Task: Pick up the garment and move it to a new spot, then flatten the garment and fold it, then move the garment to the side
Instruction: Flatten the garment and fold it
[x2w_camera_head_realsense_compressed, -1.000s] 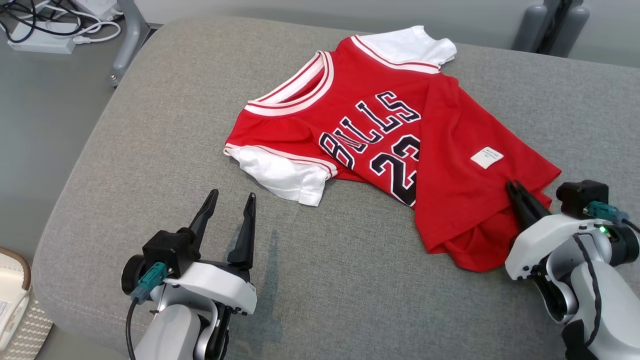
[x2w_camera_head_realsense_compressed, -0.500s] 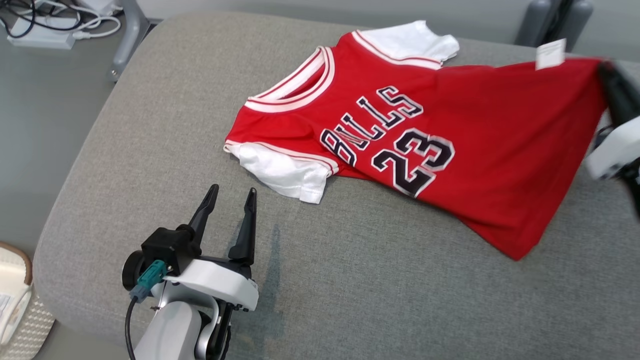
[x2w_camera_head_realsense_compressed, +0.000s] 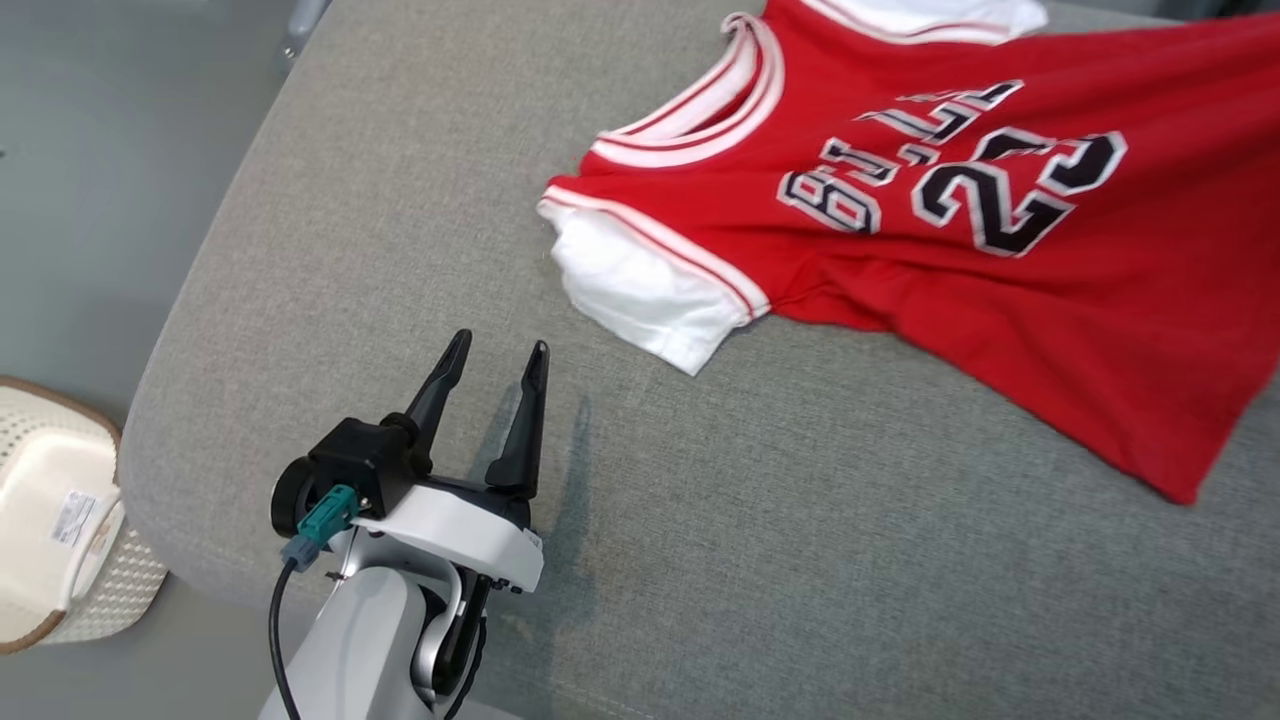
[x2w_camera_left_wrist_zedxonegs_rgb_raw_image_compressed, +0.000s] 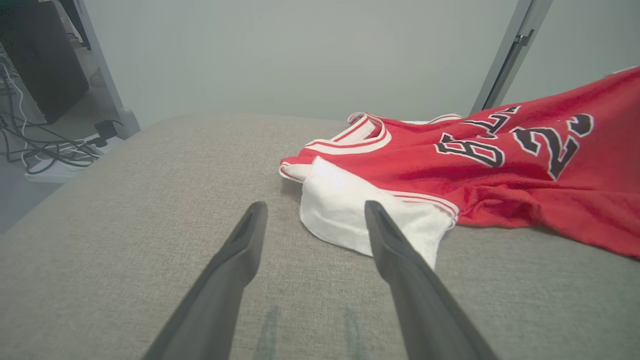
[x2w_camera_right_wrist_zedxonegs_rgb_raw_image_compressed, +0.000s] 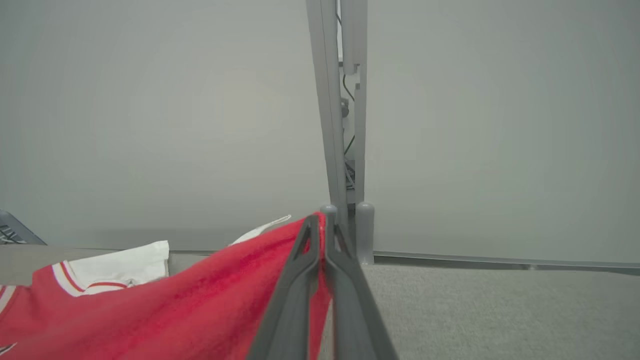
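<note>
The garment is a red jersey with white sleeves and black lettering, spread over the grey cushion, its right side lifted off the surface. The left wrist view shows the garment just ahead and to the right of my fingers. My left gripper stands open, low over the cushion, short of the near white sleeve. In the right wrist view my right gripper is shut on the garment's red hem, holding it up above the cushion.
A white woven basket sits on the floor at the cushion's left. Cables and a power strip lie on the floor beyond the far left corner. A grey metal post rises behind the cushion's far edge.
My right gripper, shut on the hem, swung up and to the right, unfolding the garment. It left the head view as the camera shifted. The left gripper has not moved.
</note>
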